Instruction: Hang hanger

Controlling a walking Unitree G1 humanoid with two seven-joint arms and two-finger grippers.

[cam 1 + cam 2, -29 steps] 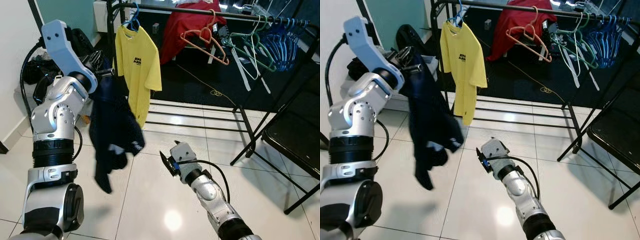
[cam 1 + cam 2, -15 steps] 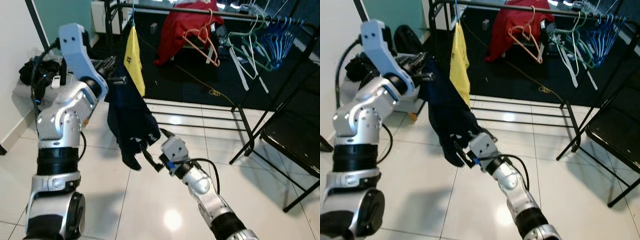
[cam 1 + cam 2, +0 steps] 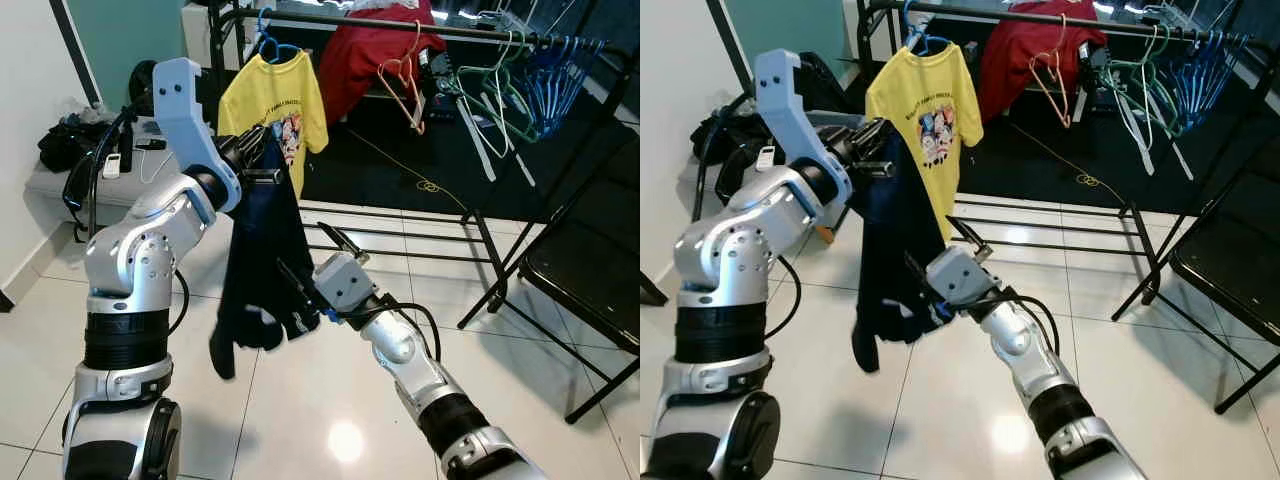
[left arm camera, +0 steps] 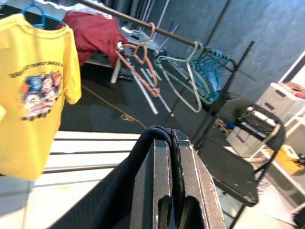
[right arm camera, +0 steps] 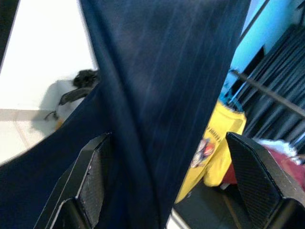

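One dark navy garment (image 3: 262, 262) hangs from the left gripper (image 3: 262, 160), whose jaws are clamped together on its top fold. Compared with half a second ago, the yellow T-shirt (image 3: 272, 110) on its blue hanger (image 3: 272, 42) has swung from edge-on to face the camera, and the right gripper (image 3: 306, 278) has come up against the garment's lower half, where before it sat beside the hem. The left arm is bent, its forearm raised and the gripper held at chest height in front of the clothes rail (image 3: 470, 36). The right arm reaches forward and to the left, its jaws spread wide apart with the navy cloth between the two fingers (image 5: 93, 181). On the rail hang one yellow T-shirt, one red garment (image 3: 362, 55), one orange hanger (image 3: 400, 82) and a cluster of green and blue hangers (image 3: 525, 75) too bunched to count. One black folding chair (image 3: 590, 260) stands at the right.
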